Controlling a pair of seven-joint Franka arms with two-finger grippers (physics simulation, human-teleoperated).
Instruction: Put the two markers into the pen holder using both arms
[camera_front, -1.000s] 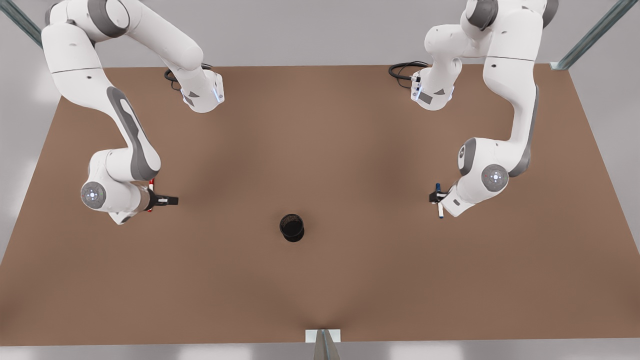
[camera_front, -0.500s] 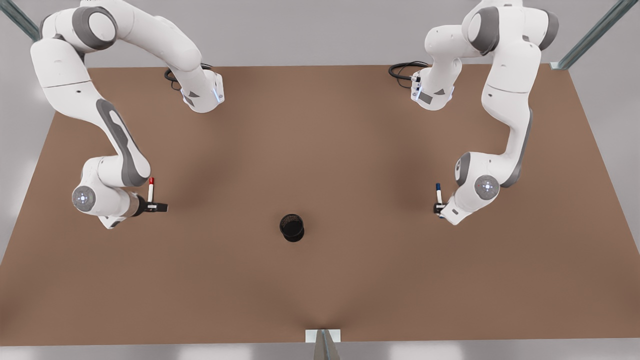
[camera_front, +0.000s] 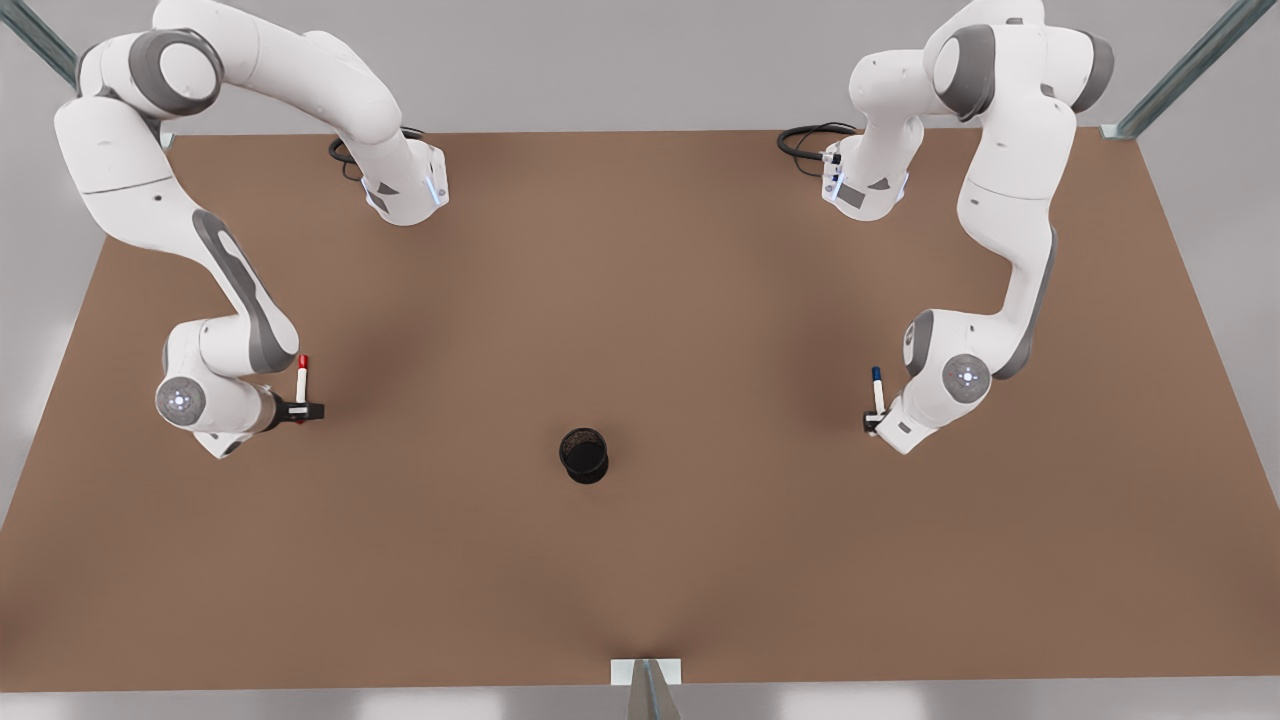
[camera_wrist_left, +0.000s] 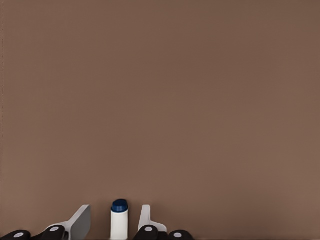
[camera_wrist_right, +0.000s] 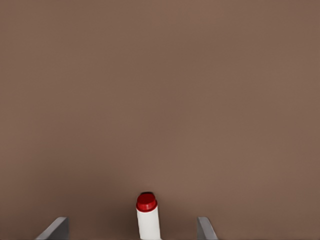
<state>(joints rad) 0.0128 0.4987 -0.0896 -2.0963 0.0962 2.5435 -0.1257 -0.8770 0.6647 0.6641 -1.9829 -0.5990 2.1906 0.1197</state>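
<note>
Since 1.0 s ago, you have both grippers lower at their markers. The right gripper (camera_front: 300, 409) slid from roughly 330,400 toward 9 o'clock in the front view; the red marker (camera_front: 301, 379), then nearly hidden behind the wrist, now shows its full barrel, lying between the spread fingers (camera_wrist_right: 55, 229). The left gripper (camera_front: 872, 420) shifted slightly toward 6 o'clock and shrank in view; its fingers (camera_wrist_left: 80, 222) now flank the blue marker (camera_front: 877, 391) closely.
</note>
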